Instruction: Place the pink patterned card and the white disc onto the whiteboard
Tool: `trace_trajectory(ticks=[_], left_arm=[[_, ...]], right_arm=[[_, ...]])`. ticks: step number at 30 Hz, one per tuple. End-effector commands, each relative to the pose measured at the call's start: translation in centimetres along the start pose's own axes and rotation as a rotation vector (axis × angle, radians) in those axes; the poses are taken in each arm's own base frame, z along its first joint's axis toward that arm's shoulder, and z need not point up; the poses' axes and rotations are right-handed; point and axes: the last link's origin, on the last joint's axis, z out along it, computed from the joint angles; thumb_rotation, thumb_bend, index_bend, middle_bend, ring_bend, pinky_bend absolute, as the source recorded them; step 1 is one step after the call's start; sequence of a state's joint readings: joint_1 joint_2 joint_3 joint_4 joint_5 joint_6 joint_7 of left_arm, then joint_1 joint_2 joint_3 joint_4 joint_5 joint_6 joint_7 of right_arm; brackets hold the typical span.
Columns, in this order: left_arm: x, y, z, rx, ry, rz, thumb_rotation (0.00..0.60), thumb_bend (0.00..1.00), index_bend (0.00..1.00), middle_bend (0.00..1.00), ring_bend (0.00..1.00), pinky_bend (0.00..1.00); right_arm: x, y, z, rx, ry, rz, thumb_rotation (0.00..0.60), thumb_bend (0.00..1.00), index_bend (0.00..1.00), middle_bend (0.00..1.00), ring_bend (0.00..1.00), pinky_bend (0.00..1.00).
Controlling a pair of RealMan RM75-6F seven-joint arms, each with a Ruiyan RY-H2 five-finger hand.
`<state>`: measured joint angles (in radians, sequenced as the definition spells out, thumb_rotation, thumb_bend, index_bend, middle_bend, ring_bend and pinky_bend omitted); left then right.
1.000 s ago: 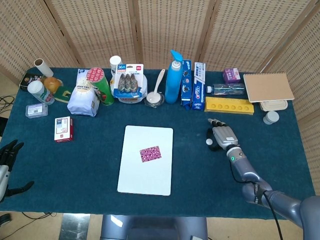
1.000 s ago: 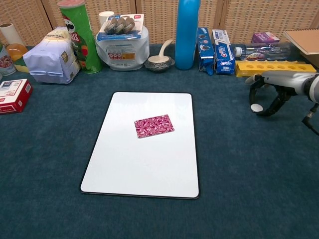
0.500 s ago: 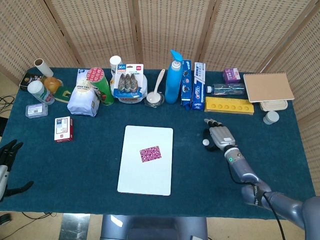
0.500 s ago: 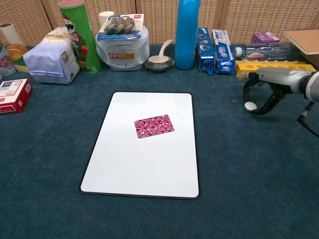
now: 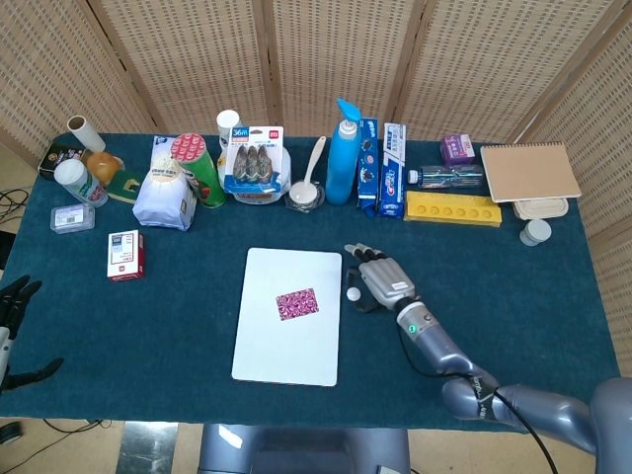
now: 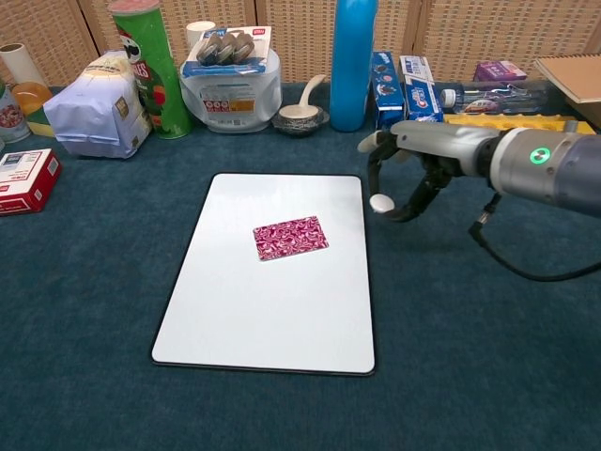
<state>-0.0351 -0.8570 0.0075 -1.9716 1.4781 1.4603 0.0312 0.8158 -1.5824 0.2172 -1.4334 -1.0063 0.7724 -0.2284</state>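
With the white disc [image 6: 381, 202] fixed to one fingertip, the right hand [image 5: 380, 277] should clear the whiteboard [image 5: 288, 336] edge, then reach the pink patterned card [image 5: 297, 303].

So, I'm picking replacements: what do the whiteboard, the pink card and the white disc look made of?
Whiteboard: smooth glossy white panel with a thin dark rim, probably coated board. Pink patterned card: thin, flat, likely printed paper or plastic. White disc, fixed to a fingertip of the right hand: small, matte, possibly plastic; too small to tell.

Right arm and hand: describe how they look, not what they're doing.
The right arm is a smooth silver-grey tube with a small green light near the wrist and a thin black cable looping beneath. The right hand has grey metal and black fingers.
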Motion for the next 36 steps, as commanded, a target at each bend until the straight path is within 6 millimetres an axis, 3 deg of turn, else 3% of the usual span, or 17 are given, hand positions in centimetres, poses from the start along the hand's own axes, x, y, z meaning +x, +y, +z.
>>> trace_trajectory(ticks=[1,6,14,33,36], left_arm=[[0.2,-0.1,0.0,-0.002,0.000,-0.005,0.600,0.12,0.00,0.00,0.00,0.11],[0.4,-0.5,0.1,-0.006,-0.007,-0.021,0.600,0.12,0.00,0.00,0.00,0.11],[0.6,-0.8,0.4,-0.015,-0.024,-0.032,0.600,0.12,0.00,0.00,0.00,0.11],[1.2,-1.7,0.5,-0.015,-0.029,-0.062,0.600,0.12,0.00,0.00,0.00,0.11],[1.3,-1.7,0.5,-0.013,-0.025,-0.065,0.600,0.12,0.00,0.00,0.00,0.11]], right_arm=[[-0.9,-3.6,1.0,0.037,-0.006,0.001,0.600,0.37,0.50,0.07,0.02,0.12],[-2.2,-7.9,2.1,0.058,0.012,-0.037,0.600,0.38,0.50,0.07,0.02,0.12],[-2.7,-11.3,2.7,0.044,0.038,-0.064,0.600,0.39,0.50,0.07,0.02,0.12],[-5.3,-13.0,4.5,-0.006,0.006,-0.058,0.600,0.40,0.50,0.07,0.02,0.12],[-5.4,-12.8,4.5,-0.010,0.003,-0.057,0.600,0.40,0.46,0.06,0.02,0.12]])
